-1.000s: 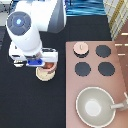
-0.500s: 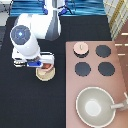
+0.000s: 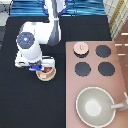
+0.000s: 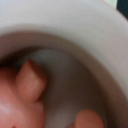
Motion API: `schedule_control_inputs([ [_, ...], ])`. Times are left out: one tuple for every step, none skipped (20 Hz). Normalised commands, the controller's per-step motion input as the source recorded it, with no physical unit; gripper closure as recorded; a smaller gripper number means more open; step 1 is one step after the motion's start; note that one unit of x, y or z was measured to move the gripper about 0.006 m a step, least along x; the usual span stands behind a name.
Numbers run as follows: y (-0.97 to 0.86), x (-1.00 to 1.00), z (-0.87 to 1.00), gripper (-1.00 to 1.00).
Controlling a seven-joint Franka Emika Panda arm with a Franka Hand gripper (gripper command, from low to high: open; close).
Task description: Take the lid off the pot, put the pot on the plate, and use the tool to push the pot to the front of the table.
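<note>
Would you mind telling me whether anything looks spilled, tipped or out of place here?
Nothing stands out. The lid lies flat on the stove board, off the pot. The pot is held upright over the black table, its contents inside, with the hand directly over it.

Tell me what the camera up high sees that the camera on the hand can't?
Only the exterior view shows the gripper hanging right over the pot, the lid lying on the stove board, the big sink and the black table. Only the wrist view shows, from very close, the pot's pale inner wall and its orange pieces. Both show the pot with its lid off.
</note>
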Motion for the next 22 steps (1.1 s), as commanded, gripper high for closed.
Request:
schedule_control_inputs([
  [-0.35, 0.21, 0.0, 1.0],
  [-0.33, 0.18, 0.0, 1.0],
  [-0.3, 0.12, -0.03, 1.0],
  [-0.16, 0.0, -0.14, 1.0],
  [-0.01, 0.0, -0.05, 1.0],
  [0.0, -0.07, 0.0, 1.0],
  [0.04, -0.08, 0.25, -1.0],
  [0.06, -0.14, 0.51, -1.0],
  [0.08, -0.21, 0.75, -1.0],
  [0.07, -0.27, 0.89, -1.0],
  [0.03, -0.35, 0.9, -1.0],
  [0.02, -0.36, 0.91, -1.0],
  [0.0, -0.42, 0.91, -1.0],
  [0.01, -0.62, 0.87, -1.0],
  [0.0, -0.73, 0.8, -1.0],
  [0.0, -0.71, 0.75, -1.0],
  [0.0, -0.68, 0.73, -1.0],
  [-0.07, -0.68, 0.74, -1.0],
  [-0.25, -0.66, 0.7, -1.0],
  [-0.36, -0.6, 0.72, -1.0],
  [-0.49, -0.51, 0.73, -1.0],
  [-0.59, -0.44, 0.7, -1.0],
])
